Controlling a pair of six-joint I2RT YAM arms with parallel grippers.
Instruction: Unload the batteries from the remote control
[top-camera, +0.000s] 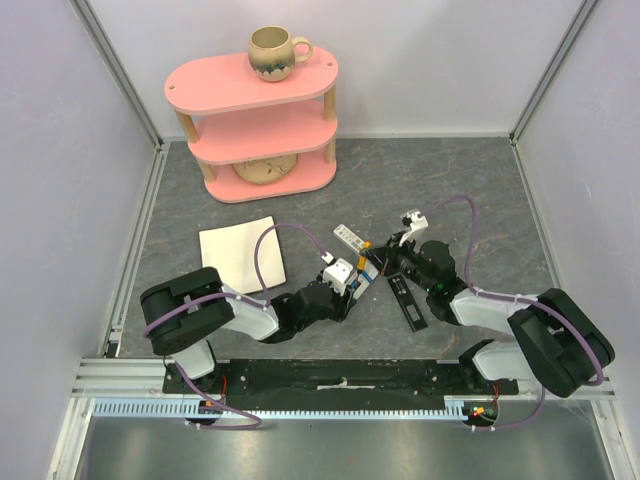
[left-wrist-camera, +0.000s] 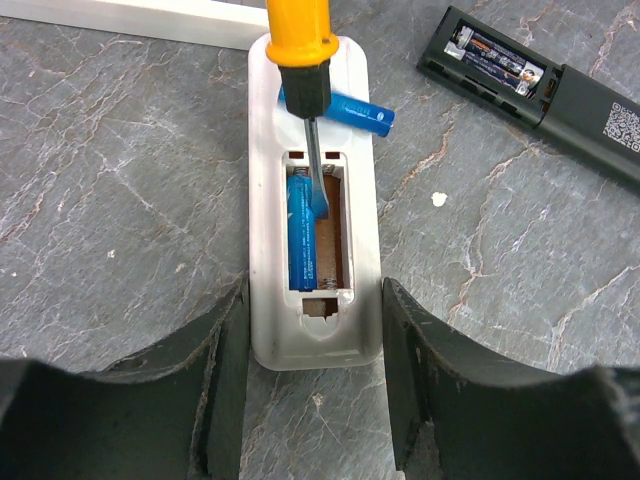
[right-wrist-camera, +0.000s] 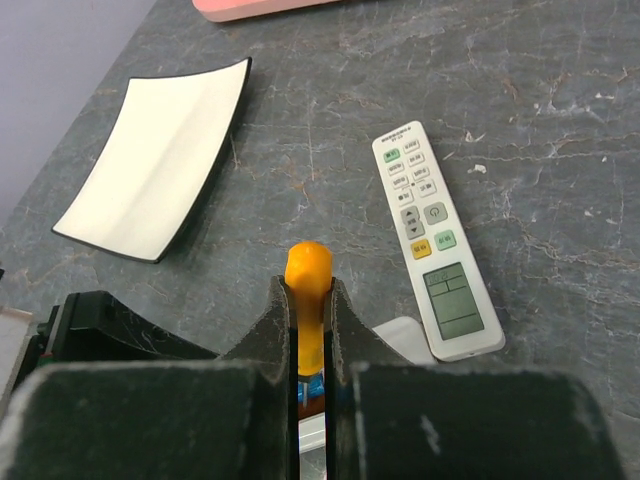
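Left claw (left-wrist-camera: 315, 330): part-way closed, its fingers (left-wrist-camera: 225, 380) pressed to both sides of the near end of the open white remote (left-wrist-camera: 362, 210), which lies back-up on the grey bench (left-wrist-camera: 120, 200).
Right claw (right-wrist-camera: 309, 300): clamped tight on the orange handle of the screwdriver (right-wrist-camera: 307, 265), whose blade tip is down inside the battery bay.
Seated battery (left-wrist-camera: 300, 235): blue, lengthwise in the bay's left slot, with the blade at its upper end.
Loose battery (left-wrist-camera: 358, 111): blue, out of the bay, lying crosswise on the remote's back just above the opening.
Black remote (left-wrist-camera: 590, 110): nearby, cover off, cells inside.
Second white remote (right-wrist-camera: 435, 255): buttons up on the bench.
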